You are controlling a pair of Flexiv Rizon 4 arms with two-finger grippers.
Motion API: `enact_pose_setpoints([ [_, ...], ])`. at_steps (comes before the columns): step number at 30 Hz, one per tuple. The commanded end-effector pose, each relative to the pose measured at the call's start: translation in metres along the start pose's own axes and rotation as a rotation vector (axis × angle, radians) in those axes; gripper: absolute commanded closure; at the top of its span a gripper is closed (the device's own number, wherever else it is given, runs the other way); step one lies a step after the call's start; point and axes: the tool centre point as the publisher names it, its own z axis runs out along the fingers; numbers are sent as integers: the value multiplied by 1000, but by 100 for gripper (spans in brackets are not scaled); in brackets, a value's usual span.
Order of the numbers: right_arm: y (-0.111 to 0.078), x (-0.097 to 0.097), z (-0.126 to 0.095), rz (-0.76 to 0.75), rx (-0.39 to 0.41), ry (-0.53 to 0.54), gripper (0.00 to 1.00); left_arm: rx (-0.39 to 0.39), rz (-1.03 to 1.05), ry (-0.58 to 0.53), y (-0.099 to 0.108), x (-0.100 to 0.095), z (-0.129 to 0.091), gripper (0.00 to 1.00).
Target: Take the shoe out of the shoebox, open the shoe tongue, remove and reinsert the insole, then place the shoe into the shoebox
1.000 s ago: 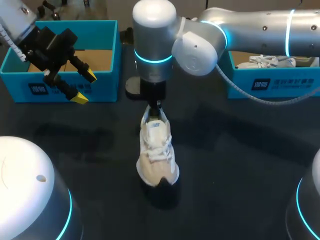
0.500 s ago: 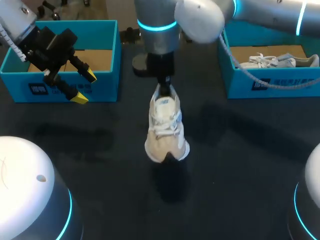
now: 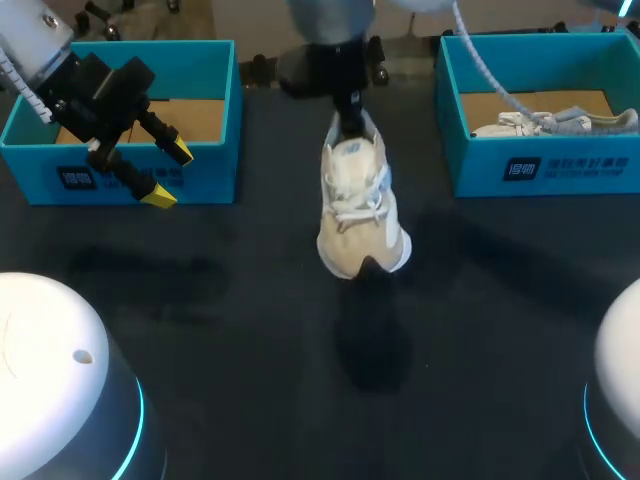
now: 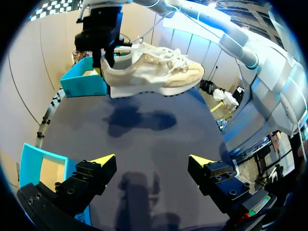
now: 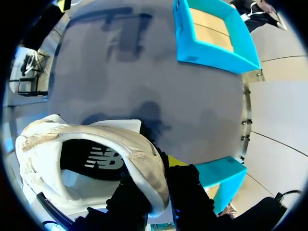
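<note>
— Two tools are in view. Which one has the shoe?

— Your right tool (image 3: 348, 112). It is clamped on the heel of the pale shoe (image 3: 358, 205). In your right wrist view the heel collar sits pinched between the two fingers, with the dark insole showing inside the opening.

— Where is the shoe itself?

— It is off the table (image 3: 200, 300), held in the air between the two blue shoeboxes. The sole faces down and the toe points back toward your side of the table. Its shadow lies on the dark table just under it. From your left wrist view the shoe hangs roughly level, laces up, well ahead of that tool.

— And the left one?

— Your left tool (image 3: 168, 172) has its yellow-tipped fingers spread wide apart. It hovers at the front wall of the left shoebox (image 3: 215, 110), well apart from the shoe.

— What about the boxes?

— The left shoebox stands open and shows its brown floor. The right shoebox (image 3: 540, 170) is open too, and a second white shoe (image 3: 550, 123) lies inside it.
</note>
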Motion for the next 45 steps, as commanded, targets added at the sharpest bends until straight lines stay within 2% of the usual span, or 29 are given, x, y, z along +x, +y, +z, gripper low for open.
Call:
enact_pose_setpoints([
  [1,-9,0,-23,-2,0,-40,100,-2,0,1,0,0,0,0],
  [3,-13,-3,-28,16,3,-68,100,-2,0,1,0,0,0,0],
  [21,-13,-3,-28,16,3,-68,100,-2,0,1,0,0,0,0],
  [30,-80,-37,-15,79,-10,-120,100,-2,0,1,0,0,0,0],
  [37,-115,-53,-12,44,8,-148,100,-2,0,1,0,0,0,0],
  [45,-166,-71,-11,19,41,-150,100,-2,0,1,0,0,0,0],
])
